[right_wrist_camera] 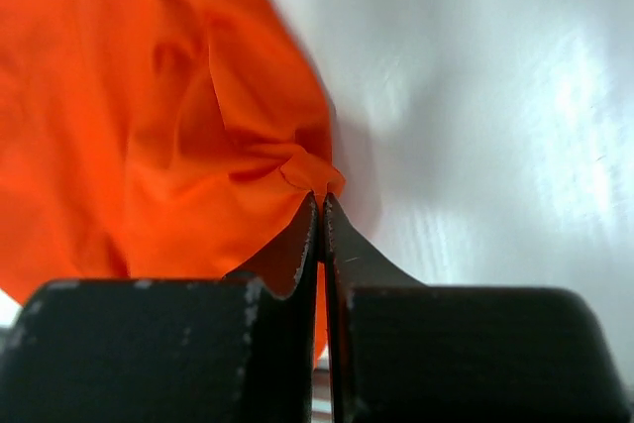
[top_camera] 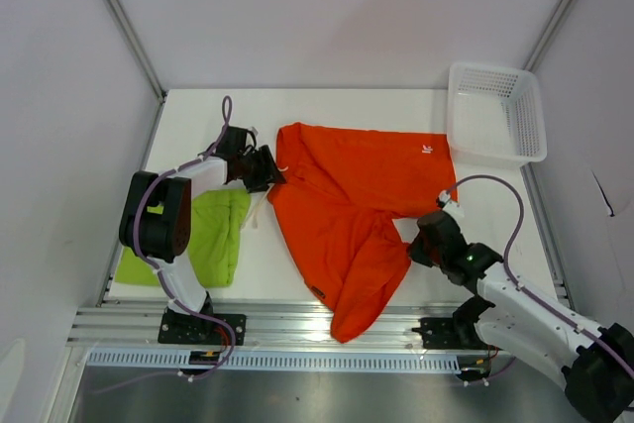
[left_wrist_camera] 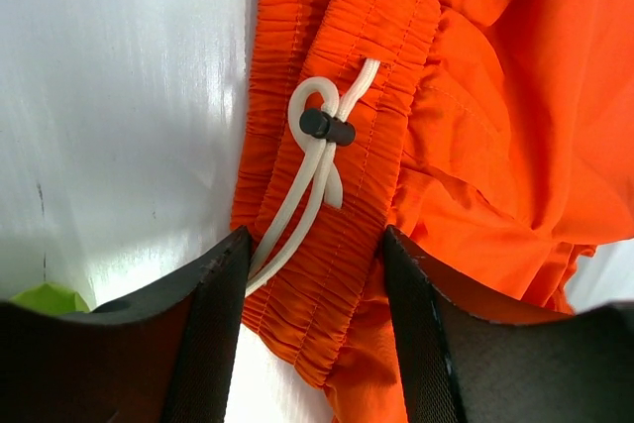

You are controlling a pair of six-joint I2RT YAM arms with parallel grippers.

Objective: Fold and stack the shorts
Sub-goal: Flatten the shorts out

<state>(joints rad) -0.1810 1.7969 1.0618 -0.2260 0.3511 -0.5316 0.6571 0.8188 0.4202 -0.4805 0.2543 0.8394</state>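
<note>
The orange-red shorts lie spread across the middle of the table, one leg hanging over the front edge. My left gripper is at their left waistband. In the left wrist view it stands open astride the gathered waistband, and the white drawstring runs against the left finger. My right gripper is at the front leg's edge. There it is shut, pinching a fold of orange fabric. The lime green shorts lie folded at the left front.
A white mesh basket stands at the back right corner. The table's front edge meets an aluminium rail. Bare white table lies to the right of the right gripper. A corner of green fabric shows beside the left finger.
</note>
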